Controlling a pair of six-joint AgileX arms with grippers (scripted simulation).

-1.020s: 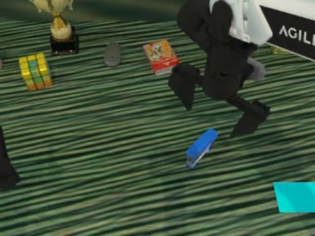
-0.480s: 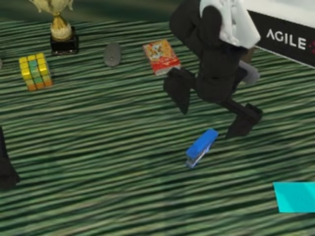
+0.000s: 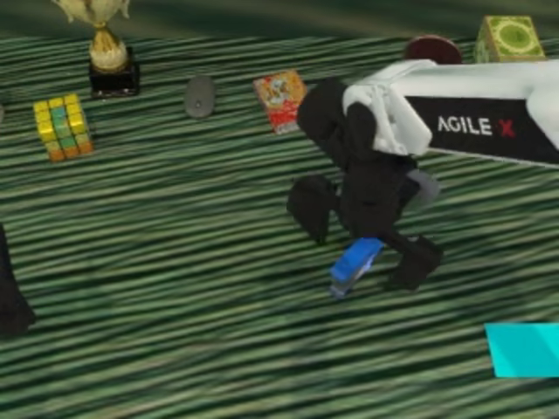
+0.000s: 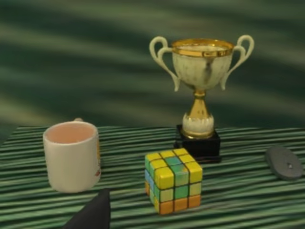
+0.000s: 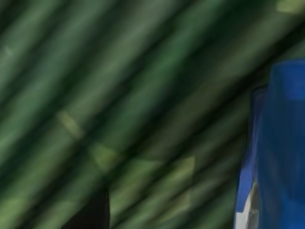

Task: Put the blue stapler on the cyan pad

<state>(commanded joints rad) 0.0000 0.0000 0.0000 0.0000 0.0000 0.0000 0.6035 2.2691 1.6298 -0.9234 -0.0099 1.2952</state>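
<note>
Presently, right arm (image 3: pixel 472 118): white-shelled, reaches in from the top view's right edge and bends down over the middle of the table (image 3: pixel 175 262); its side panel reads "AGILE X".

Right gripper (image 3: pixel 363 241): black, two fingers spread wide apart, one finger (image 3: pixel 310 205) on the side toward the red card box, the other finger (image 3: pixel 412 262) on the side toward the cyan pad. Nothing is clamped.

Blue stapler (image 3: pixel 354 264): lies on the table between the two spread fingers, its far end hidden under the gripper body, its silvery tip pointing out from under the gripper toward the near edge. Whether either finger touches it cannot be told. In the right wrist view the stapler (image 5: pixel 279 152) fills one edge, close under the camera, with striped table beside it.

Cyan pad (image 3: pixel 524 349): flat on the table, well apart from the gripper, beyond its outer finger toward the top view's right edge. No markings.

Left gripper (image 3: pixel 10 297): parked at the top view's left edge, far from the right gripper; finger state cannot be told.

Other items, all well behind or to the left of the right gripper: red card box (image 3: pixel 279 98), grey computer mouse, colour cube (image 3: pixel 62 127), trophy (image 3: pixel 105 48), white mug (image 4: pixel 72 155), green box (image 3: pixel 508 39).
</note>
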